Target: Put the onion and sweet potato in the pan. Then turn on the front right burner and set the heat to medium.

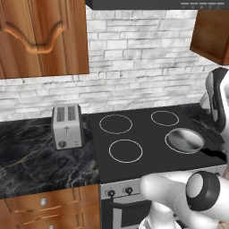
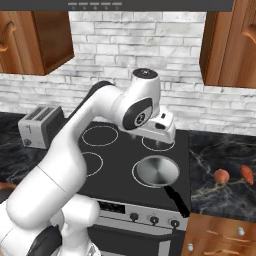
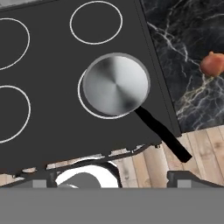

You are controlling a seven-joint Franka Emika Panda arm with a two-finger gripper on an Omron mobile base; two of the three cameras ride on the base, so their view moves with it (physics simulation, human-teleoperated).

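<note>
The silver pan [image 3: 116,84] sits empty on the front right burner [image 3: 85,104], whose white ring shows at its left; the black handle [image 3: 162,134] sticks out past the stove's front edge. On the dark marble counter right of the stove lie the round onion [image 2: 221,176] and, further right, the orange sweet potato [image 2: 246,173]. The onion [image 3: 213,64] also shows at the right edge of the hand view. My gripper [image 2: 160,137] hangs high above the pan's front edge, pointing down. Its jaws stand wide apart and hold nothing [image 3: 112,180].
A silver toaster [image 1: 67,126] stands on the counter left of the stove. Three more burner rings mark the black cooktop [image 1: 134,134]. Control knobs [image 2: 154,219] line the stove front. Wooden cabinets [image 2: 230,40] hang overhead, and the hood is above the stove.
</note>
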